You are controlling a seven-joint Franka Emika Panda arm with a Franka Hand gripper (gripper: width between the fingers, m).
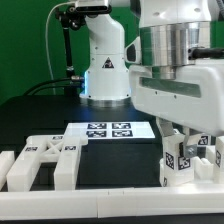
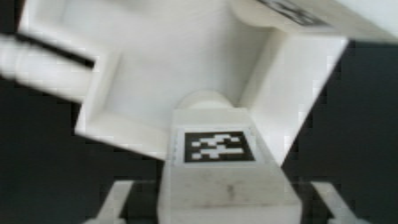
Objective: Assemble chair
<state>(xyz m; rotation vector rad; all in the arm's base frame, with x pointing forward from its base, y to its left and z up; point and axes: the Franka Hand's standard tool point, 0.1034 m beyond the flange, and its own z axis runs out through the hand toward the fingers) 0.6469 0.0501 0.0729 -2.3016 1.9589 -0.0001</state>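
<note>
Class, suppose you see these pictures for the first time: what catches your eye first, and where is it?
The large white gripper fills the exterior view's right, low over tagged white chair parts. On that view's left lies the X-braced panel, with the marker board farther back. The wrist view shows one tagged part close up.

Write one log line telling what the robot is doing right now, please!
gripper straddling tagged chair part | grip closed on it | X-braced panel lying apart, exterior view's left | marker board on table
</note>
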